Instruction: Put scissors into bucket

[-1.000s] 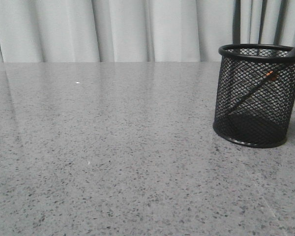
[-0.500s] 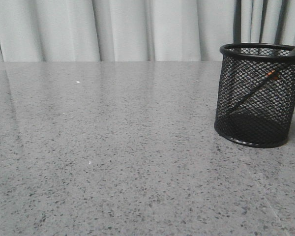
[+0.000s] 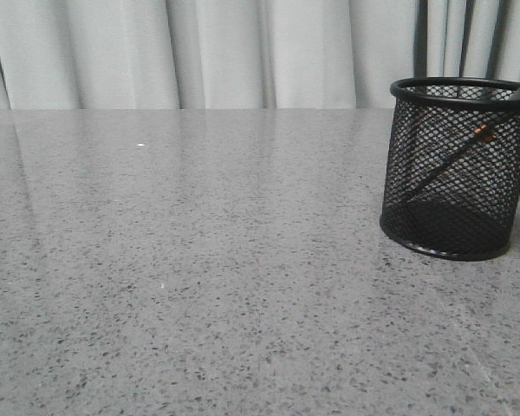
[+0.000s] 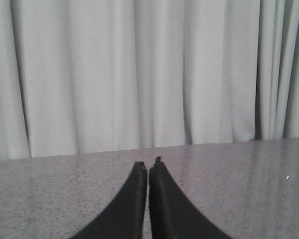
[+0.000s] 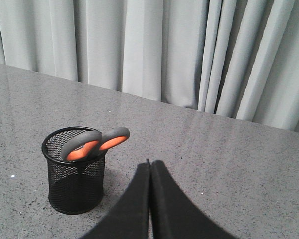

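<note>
Orange-lined scissors (image 5: 95, 143) inside bucket (image 5: 74, 175), beside closed right jaws.

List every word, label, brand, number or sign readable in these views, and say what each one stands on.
None: no view shows any readable text.
Bucket: plain black mesh, no label in sight.
Scissors: grey and orange handles, no brand mark to be seen.
Left hand and right hand: plain black fingers, no marking.
Table and curtain: bare of any writing.
</note>
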Available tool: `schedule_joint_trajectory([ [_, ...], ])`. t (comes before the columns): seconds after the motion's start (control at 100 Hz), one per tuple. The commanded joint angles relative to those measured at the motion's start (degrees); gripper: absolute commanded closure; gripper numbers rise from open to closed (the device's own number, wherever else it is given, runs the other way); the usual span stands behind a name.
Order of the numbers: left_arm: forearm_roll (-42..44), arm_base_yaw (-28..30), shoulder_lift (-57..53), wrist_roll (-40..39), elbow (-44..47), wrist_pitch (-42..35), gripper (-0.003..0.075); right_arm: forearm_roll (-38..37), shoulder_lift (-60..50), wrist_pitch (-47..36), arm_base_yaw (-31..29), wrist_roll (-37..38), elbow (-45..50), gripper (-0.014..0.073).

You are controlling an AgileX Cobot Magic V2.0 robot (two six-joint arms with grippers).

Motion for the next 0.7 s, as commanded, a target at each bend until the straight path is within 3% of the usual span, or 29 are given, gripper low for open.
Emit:
schedule_joint_trajectory([
  [0.0, 18.8, 4.1, -1.8, -15.2, 2.2, 1.8, 0.0740, -0.7, 1.4, -4.8, -0.2, -0.5, -1.0, 0.0662],
  [0.08, 31.4, 9.0, -3.9, -31.9, 5.3, 6.2, 0.0740, -0.7, 1.4, -4.8, -0.2, -0.5, -1.0, 0.0662],
  [0.16, 37.1, 12.9, -5.6, -40.1, 7.2, 12.2, 0.0740, -0.7, 1.4, -4.8, -0.2, -0.5, -1.0, 0.0662],
  [0.27, 40.3, 16.3, -6.7, -40.4, 9.1, 13.4, 0.0740, -0.7, 1.4, -4.8, -0.2, -0.5, -1.0, 0.0662],
  [0.5, 42.3, 22.1, -10.0, -40.4, 9.1, 29.1, 0.0740, -0.7, 1.4, -4.8, -0.2, -0.5, -1.0, 0.0662],
  [0.69, 42.2, 24.8, -10.0, -40.0, 9.1, 29.0, 0.0740, -0.7, 1.4, -4.8, -0.2, -0.5, -1.0, 0.0662],
])
